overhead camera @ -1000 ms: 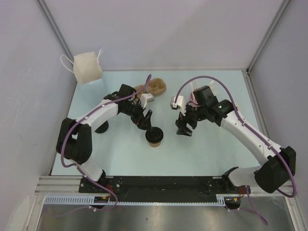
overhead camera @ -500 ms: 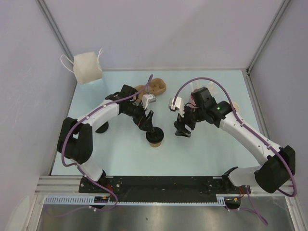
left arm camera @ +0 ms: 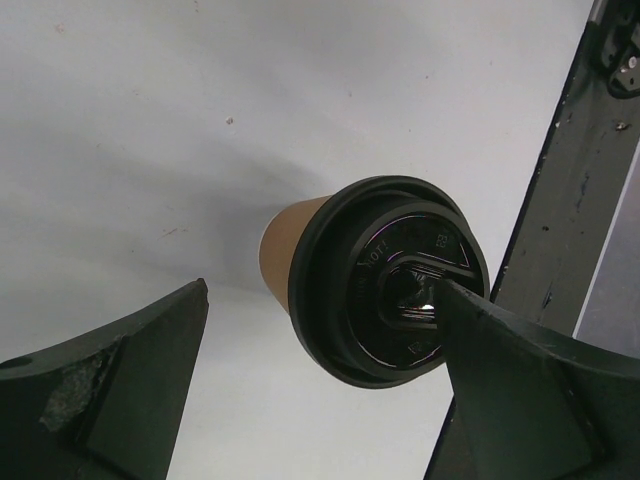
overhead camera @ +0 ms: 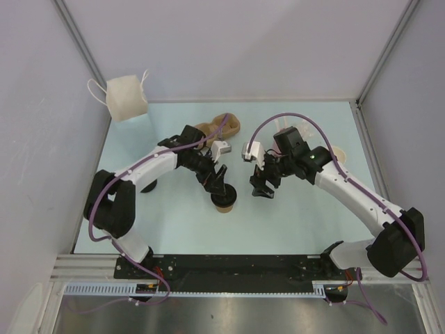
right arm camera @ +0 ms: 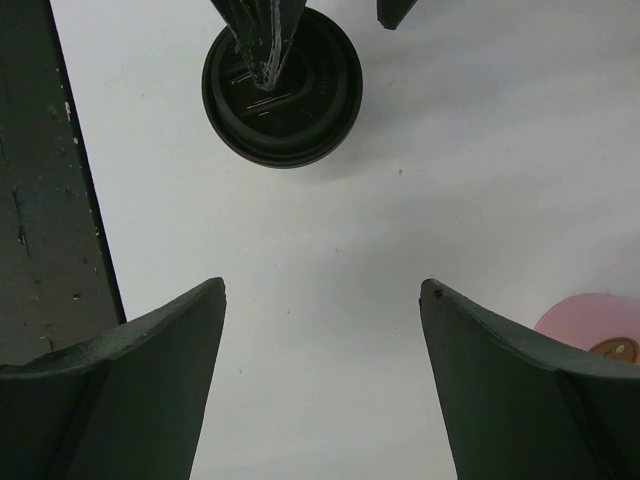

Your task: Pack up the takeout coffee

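One tan paper cup upright on the bench, roughly mid-bench, black lid seated on top. Left gripper right over it, jaws wide apart, gripping nothing. In left wrist view, one finger with its tip across the lid's centre (touching or just above, can't tell), the other off to the cup's side, not touching it. Right gripper just beside the cup on its right, jaws also apart and empty. Only bare bench between its fingers in right wrist view, lidded cup ahead of them. Brown cup carrier at the far side of the bench behind the left arm. White bag at the back-left corner. Pink round thing at the edge of right wrist view.
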Controlling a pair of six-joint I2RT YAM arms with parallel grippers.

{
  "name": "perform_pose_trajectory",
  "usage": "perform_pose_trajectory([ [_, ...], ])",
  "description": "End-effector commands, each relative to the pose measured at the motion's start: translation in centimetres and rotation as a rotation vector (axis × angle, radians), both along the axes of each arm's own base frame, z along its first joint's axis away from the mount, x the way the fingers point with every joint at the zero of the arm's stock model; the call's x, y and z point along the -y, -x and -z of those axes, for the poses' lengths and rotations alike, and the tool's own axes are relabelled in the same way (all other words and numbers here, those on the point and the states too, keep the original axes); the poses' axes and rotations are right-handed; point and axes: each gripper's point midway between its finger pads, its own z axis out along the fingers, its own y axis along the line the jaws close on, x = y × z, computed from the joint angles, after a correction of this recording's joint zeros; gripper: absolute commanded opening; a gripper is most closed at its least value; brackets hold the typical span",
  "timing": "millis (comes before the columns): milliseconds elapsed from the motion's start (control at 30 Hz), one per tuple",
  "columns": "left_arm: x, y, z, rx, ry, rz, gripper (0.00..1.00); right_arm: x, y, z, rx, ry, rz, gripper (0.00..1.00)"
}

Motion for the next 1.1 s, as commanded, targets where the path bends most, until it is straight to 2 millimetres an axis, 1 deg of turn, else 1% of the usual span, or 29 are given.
perform_pose_trajectory([
  [0,0.0,-0.3,0.2,0.050,-0.029,0.004,1.00,-0.6,-0.3,0.0,0.011,-0.010,0.000,0.83],
  [67,-0.2,-0.5,0.7,0.050,-0.044,-0.004,0.99,-0.5,-0.3,0.0,0.010,-0.011,-0.001,0.83],
  [300,-0.5,-0.3,2.1,0.024,-0.072,0.006,0.99,-0.7,-0.2,0.1,0.001,-0.017,0.002,0.82],
  [467,-0.8,0.4,3.0,-0.005,-0.088,0.025,0.99,-1.7,-0.3,0.2,-0.049,-0.059,0.017,0.82],
  [667,-1.5,1.1,5.3,-0.040,-0.129,0.032,0.99,-3.5,-1.0,1.4,-0.169,-0.114,0.064,0.80],
  [700,-1.6,1.3,5.5,-0.045,-0.133,0.031,1.00,-3.8,-1.4,1.4,-0.179,-0.129,0.075,0.79],
  [733,-1.7,1.2,5.7,-0.042,-0.136,0.030,0.99,-4.0,-1.5,2.0,-0.213,-0.135,0.076,0.78],
  [833,-1.9,1.4,6.3,-0.048,-0.148,0.030,1.00,-4.5,-2.1,2.6,-0.285,-0.171,0.095,0.74],
  [900,-2.0,1.5,6.6,-0.050,-0.152,0.036,0.99,-4.6,-2.5,2.8,-0.342,-0.207,0.106,0.68],
  [933,-2.0,1.6,6.8,-0.056,-0.155,0.037,0.99,-4.7,-2.7,3.5,-0.381,-0.205,0.110,0.66],
  [1000,-2.0,1.6,6.9,-0.058,-0.155,0.039,0.99,-4.8,-2.5,3.6,-0.436,-0.226,0.099,0.62],
  [1033,-2.0,1.6,7.0,-0.060,-0.157,0.041,1.00,-4.6,-2.9,4.1,-0.462,-0.229,0.108,0.60],
  [1067,-2.1,1.5,7.0,-0.054,-0.162,0.038,0.99,-4.5,-2.8,4.2,-0.479,-0.233,0.105,0.59],
])
